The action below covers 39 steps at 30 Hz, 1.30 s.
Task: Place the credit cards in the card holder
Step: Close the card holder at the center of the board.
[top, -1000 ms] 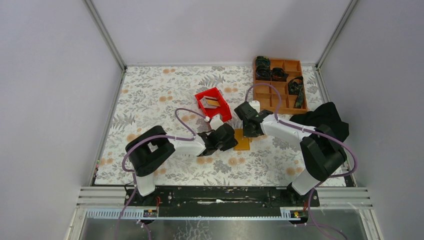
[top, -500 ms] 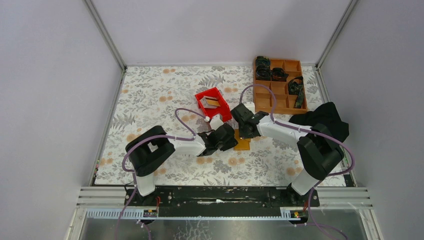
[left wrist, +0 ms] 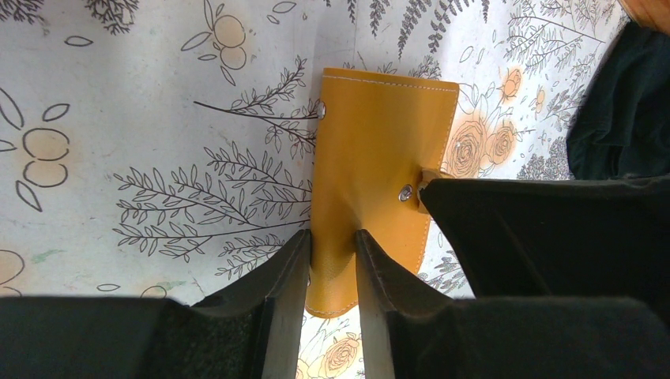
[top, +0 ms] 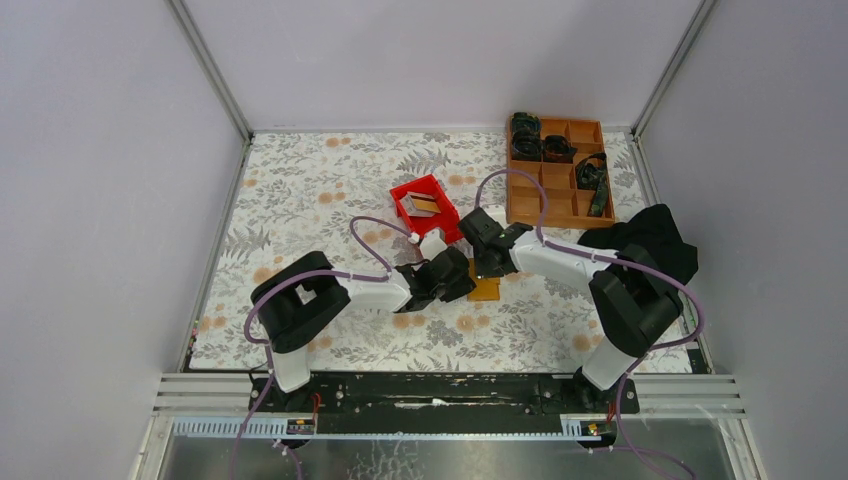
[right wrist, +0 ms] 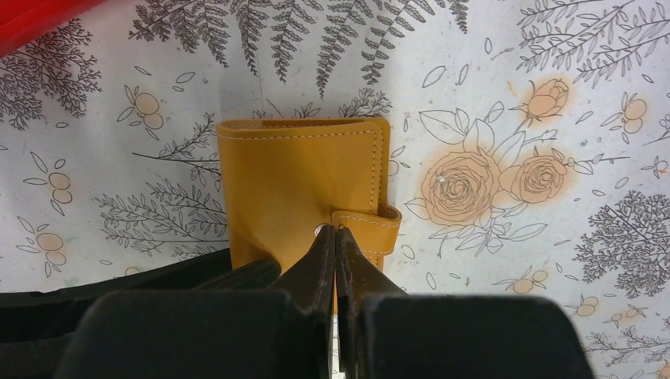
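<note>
Card holder [right wrist: 300, 181] dead centre on the floral table [top: 320, 190], folded shut, tan-orange face up. The left gripper [left wrist: 333, 257] comes in from 9 o'clock and pinches the holder's near edge between its two fingers (a firm bite, leather right between the pads). The right gripper [right wrist: 336, 241] reaches in from 3 o'clock with its fingers pressed tight together, tips down at the snap tab [right wrist: 367, 225]; whether they hold the tab, I cannot tell. At 11 o'clock from the holder, the red bin [top: 448, 220] with what look like the credit cards [top: 422, 204] inside. At 1 o'clock, the compartment tray [top: 545, 205]. At 3 o'clock, a black cloth [top: 645, 240].
</note>
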Motion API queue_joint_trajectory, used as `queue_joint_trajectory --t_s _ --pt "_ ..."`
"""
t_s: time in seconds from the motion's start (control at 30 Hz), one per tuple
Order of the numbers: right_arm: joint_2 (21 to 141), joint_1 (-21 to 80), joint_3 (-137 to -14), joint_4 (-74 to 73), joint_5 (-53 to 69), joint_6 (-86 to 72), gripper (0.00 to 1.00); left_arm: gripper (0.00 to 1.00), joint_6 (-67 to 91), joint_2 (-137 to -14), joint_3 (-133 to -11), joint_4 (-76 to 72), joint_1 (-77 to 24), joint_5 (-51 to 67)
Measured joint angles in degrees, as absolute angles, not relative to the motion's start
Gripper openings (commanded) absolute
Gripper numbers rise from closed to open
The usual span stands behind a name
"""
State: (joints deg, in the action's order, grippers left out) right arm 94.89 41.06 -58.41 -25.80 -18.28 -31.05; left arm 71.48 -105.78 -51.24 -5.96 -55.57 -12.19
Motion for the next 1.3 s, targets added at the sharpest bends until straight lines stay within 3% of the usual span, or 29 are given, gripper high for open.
queue_joint_trajectory --t_s 1.3 --pt "96.4 42.0 -59.5 -25.9 -18.2 -30.6 0.0 0.34 71.5 -105.8 -51.3 -6.0 -55.6 -12.2"
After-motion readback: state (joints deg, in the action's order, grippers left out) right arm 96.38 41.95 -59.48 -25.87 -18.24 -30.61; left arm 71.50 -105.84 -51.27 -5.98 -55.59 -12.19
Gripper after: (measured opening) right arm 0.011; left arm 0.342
